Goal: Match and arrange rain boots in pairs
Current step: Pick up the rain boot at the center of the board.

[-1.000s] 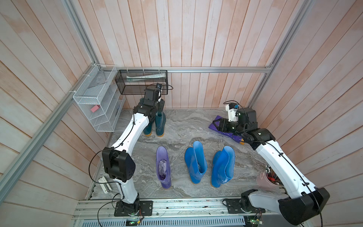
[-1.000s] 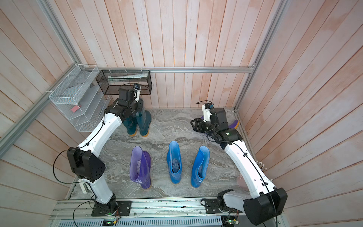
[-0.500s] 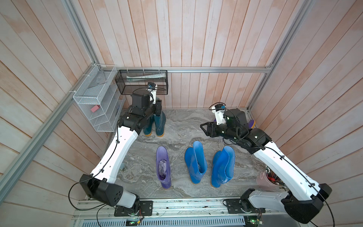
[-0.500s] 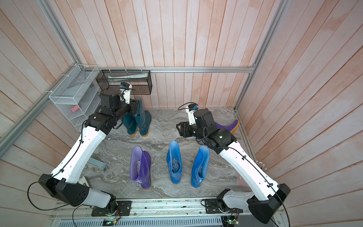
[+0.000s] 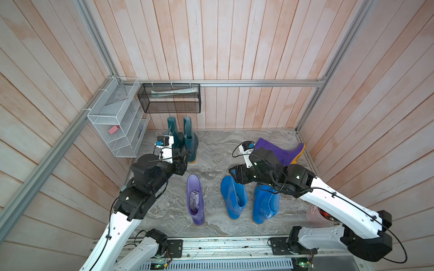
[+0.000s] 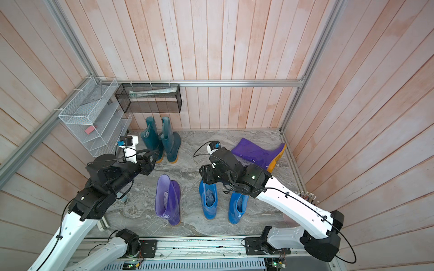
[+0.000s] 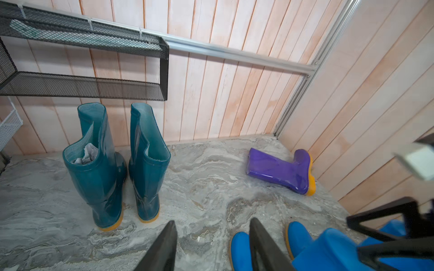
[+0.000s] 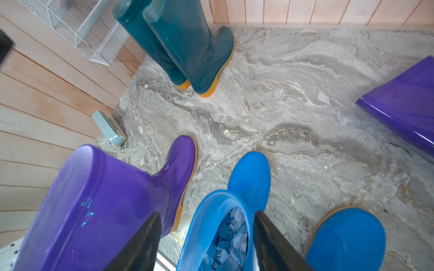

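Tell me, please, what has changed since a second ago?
Both arms drew back toward the robot's base: the left gripper left the teal boots, the right gripper left the lying purple boot. Both are open and empty. No boot moved.

Booth walls [image 5: 234,47]: pale pink-tan vertical wood planks on three sides. Black wire-mesh wall basket [image 5: 169,98] is tied to a horizontal aluminium rail [image 5: 258,83] on the back wall, and a pale rolled sheet [image 5: 173,91] lies in its top tier. Just beside the basket, on the adjoining wall: white wire-mesh tiered rack [image 5: 112,122] with a small pink block [image 5: 114,129] in it. Below the basket: grey marbled stone-look floor [image 5: 216,150]. Light is even and diffuse, shadows soft.
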`<state>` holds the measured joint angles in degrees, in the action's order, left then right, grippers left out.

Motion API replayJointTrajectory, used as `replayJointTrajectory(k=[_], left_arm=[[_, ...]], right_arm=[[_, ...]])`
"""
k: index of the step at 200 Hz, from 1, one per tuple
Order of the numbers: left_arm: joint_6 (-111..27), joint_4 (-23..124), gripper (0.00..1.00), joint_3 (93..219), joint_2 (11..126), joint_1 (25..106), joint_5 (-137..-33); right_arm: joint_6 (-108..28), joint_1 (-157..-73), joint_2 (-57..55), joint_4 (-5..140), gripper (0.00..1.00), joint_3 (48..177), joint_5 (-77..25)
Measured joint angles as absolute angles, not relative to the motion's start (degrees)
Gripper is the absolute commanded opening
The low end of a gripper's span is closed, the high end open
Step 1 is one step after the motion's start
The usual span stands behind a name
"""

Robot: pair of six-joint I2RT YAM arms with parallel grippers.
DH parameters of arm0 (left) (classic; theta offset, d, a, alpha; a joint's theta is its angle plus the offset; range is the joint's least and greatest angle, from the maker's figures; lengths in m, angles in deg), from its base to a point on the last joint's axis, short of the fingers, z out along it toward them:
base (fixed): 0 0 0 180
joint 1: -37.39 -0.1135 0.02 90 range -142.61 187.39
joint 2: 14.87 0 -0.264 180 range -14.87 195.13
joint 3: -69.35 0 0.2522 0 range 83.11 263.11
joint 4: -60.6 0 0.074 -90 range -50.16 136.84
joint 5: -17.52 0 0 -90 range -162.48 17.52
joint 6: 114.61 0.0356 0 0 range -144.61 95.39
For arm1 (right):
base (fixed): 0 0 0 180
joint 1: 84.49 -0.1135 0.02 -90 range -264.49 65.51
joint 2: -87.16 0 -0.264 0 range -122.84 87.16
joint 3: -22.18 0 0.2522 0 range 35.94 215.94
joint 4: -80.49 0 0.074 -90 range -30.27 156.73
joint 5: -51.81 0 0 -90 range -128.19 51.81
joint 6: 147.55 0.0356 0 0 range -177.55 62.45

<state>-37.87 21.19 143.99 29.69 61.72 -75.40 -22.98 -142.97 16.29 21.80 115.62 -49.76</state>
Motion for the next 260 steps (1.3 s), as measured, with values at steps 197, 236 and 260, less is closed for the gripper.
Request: replayJointTrajectory(k=[197, 236, 260], left_arm=[[-37.4, 15.9, 0.52, 145.3, 31.0, 61.8, -92.4], [-34.9, 13.5, 0.52, 148.0, 30.9, 61.8, -97.0], [-33.8, 12.6, 0.52, 148.9, 30.2, 61.9, -98.9]], right_arm=[[-17.5, -146.3, 18.0, 18.7, 0.19, 109.7, -52.9], [-18.6, -146.3, 17.6, 19.0, 0.0, 109.8, -52.6], [-19.8, -146.3, 16.2, 19.1, 0.0, 111.0, -52.4]])
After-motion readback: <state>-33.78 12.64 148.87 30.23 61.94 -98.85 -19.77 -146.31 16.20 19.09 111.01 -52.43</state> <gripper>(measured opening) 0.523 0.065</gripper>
